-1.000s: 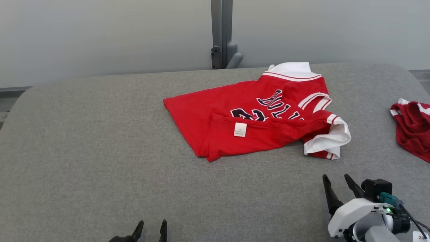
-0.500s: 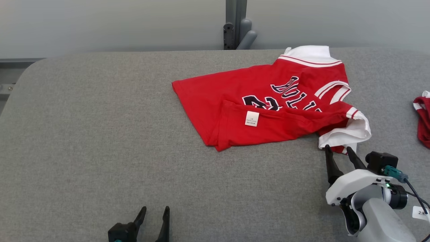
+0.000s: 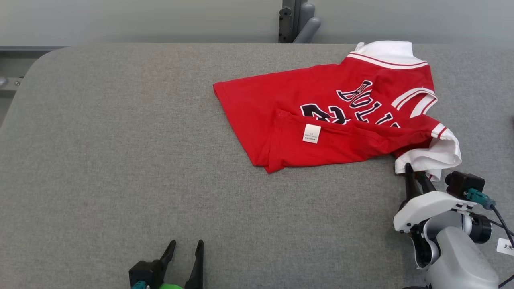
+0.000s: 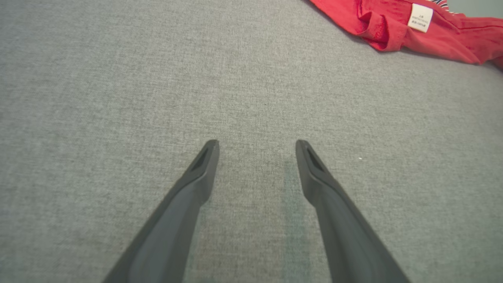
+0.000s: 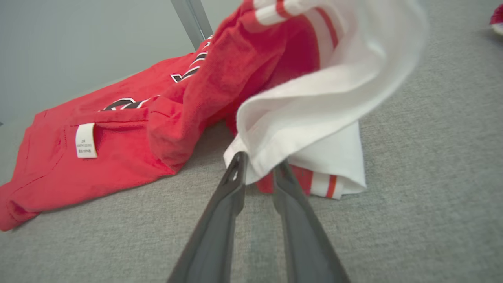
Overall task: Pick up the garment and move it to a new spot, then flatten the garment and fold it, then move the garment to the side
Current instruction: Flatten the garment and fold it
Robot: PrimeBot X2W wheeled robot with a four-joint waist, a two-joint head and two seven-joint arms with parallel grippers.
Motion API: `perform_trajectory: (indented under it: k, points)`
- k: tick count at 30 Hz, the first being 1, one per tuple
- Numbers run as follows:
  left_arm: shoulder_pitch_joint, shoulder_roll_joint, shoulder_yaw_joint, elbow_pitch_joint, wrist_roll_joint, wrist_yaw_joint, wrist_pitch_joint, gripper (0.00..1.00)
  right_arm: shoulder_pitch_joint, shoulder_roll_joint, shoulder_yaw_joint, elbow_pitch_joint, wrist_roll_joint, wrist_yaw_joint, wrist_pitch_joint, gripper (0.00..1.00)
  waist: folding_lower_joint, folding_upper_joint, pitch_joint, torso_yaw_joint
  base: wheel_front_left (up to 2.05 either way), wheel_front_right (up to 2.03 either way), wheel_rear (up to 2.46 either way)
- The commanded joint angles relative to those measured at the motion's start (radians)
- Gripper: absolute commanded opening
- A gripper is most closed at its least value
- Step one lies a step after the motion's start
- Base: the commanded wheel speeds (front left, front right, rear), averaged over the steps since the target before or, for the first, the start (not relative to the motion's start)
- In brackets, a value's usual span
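Observation:
A red garment (image 3: 321, 108) with dark lettering, white sleeves and a white label lies crumpled at the back right of the grey padded table (image 3: 120, 140). My right gripper (image 3: 415, 172) is at the near white sleeve. In the right wrist view, the right gripper (image 5: 259, 169) has its fingers drawn close together, with the sleeve's white hem (image 5: 275, 153) pinched between the tips. My left gripper (image 3: 185, 245) rests open at the table's front edge. In the left wrist view the left gripper (image 4: 257, 147) has bare fabric between its fingers, and the garment (image 4: 393, 23) lies far ahead to the right.
A grey post (image 3: 295, 20) stands behind the table's back edge. The corner of another red and white cloth (image 5: 497, 15) peeks in at the far right of the right wrist view. The table's left half is open grey surface.
The head camera has tilted and turned, shifting the whole picture. My right gripper has advanced to the white sleeve and its fingers have narrowed onto the hem. The left gripper stays open.

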Motion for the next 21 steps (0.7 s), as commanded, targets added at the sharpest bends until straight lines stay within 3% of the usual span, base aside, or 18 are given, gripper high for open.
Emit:
perform_trajectory:
  k: [1, 2, 9, 16, 21]
  points:
    - [-0.017, 0.004, 0.002, -0.004, -0.005, 0.006, 0.0, 1.0, -0.007, 0.0, -0.007, -0.001, -0.009, -0.001, -0.003, 0.05, 0.0, 0.0, 0.004, 0.0, 0.0, 0.0, 0.0]
    - [-0.018, 0.004, 0.003, -0.004, -0.005, 0.006, 0.0, 1.0, -0.006, 0.0, -0.009, -0.004, -0.015, -0.001, -0.003, 0.0, 0.0, 0.0, 0.005, -0.002, 0.0, 0.0, 0.0]
    - [-0.011, 0.004, 0.013, 0.002, -0.013, 0.005, 0.0, 1.0, 0.03, -0.024, -0.004, -0.025, -0.034, -0.001, -0.003, 0.0, 0.0, 0.0, -0.026, -0.028, 0.0, 0.0, 0.0]
    - [0.04, 0.004, 0.006, 0.002, -0.04, 0.011, 0.0, 1.0, 0.138, -0.139, -0.027, -0.101, -0.07, -0.001, -0.003, 0.0, 0.0, 0.0, -0.122, -0.095, 0.0, 0.0, 0.0]
    - [0.045, 0.004, 0.0, -0.002, -0.05, 0.017, 0.0, 1.0, 0.127, -0.24, -0.007, -0.143, -0.127, -0.001, 0.003, 0.0, 0.0, 0.0, -0.149, -0.128, 0.0, 0.0, 0.0]
